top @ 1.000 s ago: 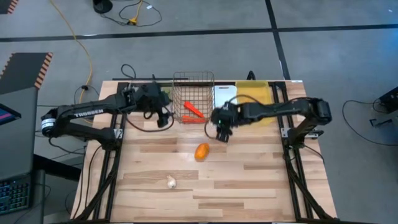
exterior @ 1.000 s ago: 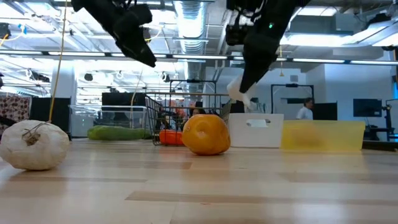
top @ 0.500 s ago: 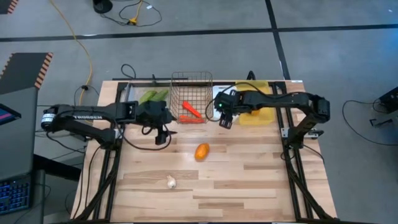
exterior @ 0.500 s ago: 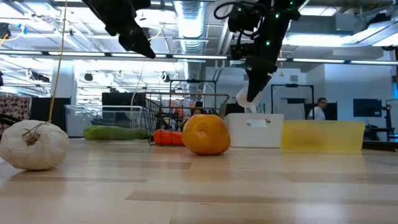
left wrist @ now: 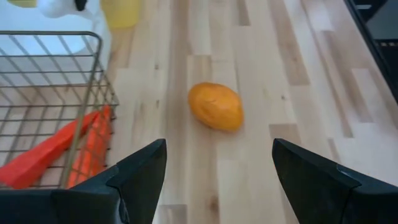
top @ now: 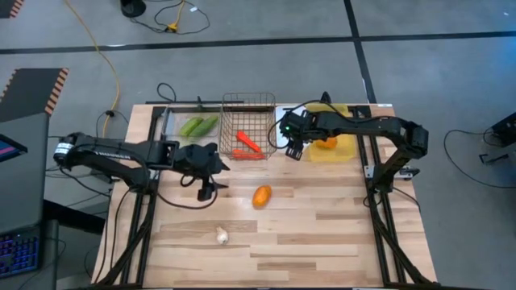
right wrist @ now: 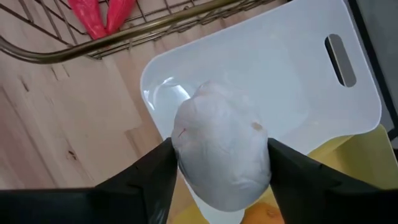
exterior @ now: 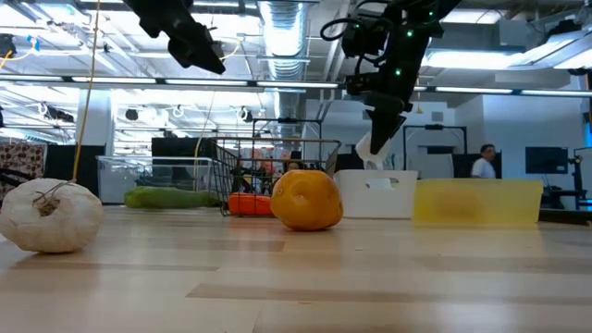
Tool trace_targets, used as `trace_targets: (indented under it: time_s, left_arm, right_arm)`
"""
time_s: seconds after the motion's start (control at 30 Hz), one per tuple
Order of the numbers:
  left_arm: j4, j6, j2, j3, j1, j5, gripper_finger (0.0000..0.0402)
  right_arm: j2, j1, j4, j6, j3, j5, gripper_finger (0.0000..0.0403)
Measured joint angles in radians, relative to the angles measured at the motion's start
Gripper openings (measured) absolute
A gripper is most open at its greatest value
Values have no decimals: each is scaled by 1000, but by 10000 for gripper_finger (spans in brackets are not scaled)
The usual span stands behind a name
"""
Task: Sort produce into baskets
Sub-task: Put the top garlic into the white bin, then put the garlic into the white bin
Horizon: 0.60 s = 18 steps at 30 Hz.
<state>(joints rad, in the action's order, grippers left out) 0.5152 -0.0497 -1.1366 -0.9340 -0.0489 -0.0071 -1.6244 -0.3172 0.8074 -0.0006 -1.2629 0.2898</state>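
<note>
My right gripper (top: 295, 151) is shut on a white garlic bulb (right wrist: 222, 152) and holds it above the near end of the white bin (right wrist: 267, 68). My left gripper (top: 205, 190) is open and empty above the table, left of a loose orange (top: 261, 196) that lies on the wood; the orange also shows in the left wrist view (left wrist: 216, 106). A second garlic bulb (top: 222, 235) lies near the table's near edge. Two carrots (top: 250, 146) lie in the wire-mesh basket (top: 227, 129). Cucumbers (top: 198, 125) lie in the clear tray. An orange (top: 325, 142) lies in the yellow bin (top: 343, 149). My right gripper pinches the garlic bulb between its two fingers, one on each side of the bulb (right wrist: 183, 155). The fingers come from above, slanting down. The bulb is lifted clear and shows just above the white bin's rim in the low view (exterior: 370, 148).
The four containers stand in a row along the far edge: clear tray, wire basket, white bin, yellow bin. The basket's rim (exterior: 277, 142) stands taller than the bins. Bare wood (top: 322, 225) lies across the table's near half. A person (exterior: 483, 162) stands far behind.
My right gripper has carried the garlic bulb toward the far edge, from over the bare wood to above the white bin. My left gripper has moved from beside the clear tray toward the near edge, closer to the loose orange, staying open.
</note>
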Motion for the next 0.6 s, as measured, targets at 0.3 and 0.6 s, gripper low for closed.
trace_targets:
  time_s: [0.3, 0.6]
  left_arm:
    - [0, -43, 0, 0, -62, -13, 279]
    - [0, -58, -5, 0, -117, -35, 279]
  right_arm:
    - [0, -11, 0, 14, 0, 15, 289]
    - [0, -53, 0, 109, 0, 23, 291]
